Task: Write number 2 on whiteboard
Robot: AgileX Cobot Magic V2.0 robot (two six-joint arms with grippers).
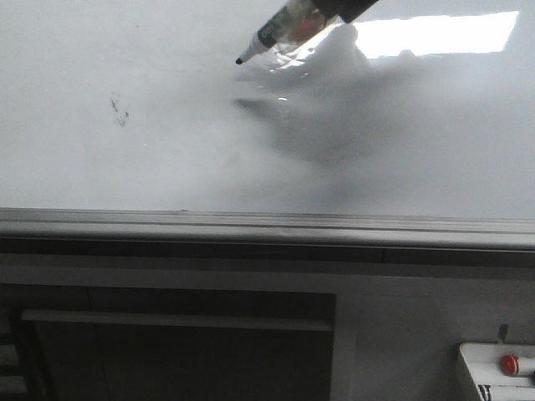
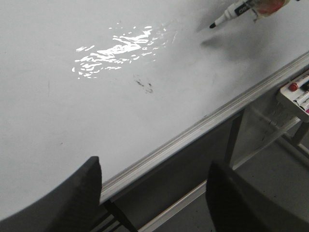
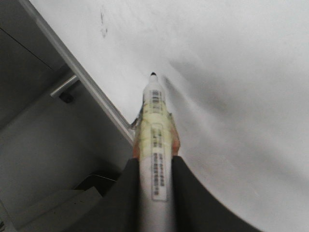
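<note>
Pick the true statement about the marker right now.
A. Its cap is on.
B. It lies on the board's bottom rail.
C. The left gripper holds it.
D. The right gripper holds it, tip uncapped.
D: the right wrist view shows the right gripper clamped on the marker, its bare black tip pointing at the whiteboard.

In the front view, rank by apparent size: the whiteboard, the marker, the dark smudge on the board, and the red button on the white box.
Largest to smallest:
1. whiteboard, filling the upper half.
2. marker, only partly in frame and nearer the camera, so its rank is apparent only.
3. dark smudge and red button: too alike to separate.
</note>
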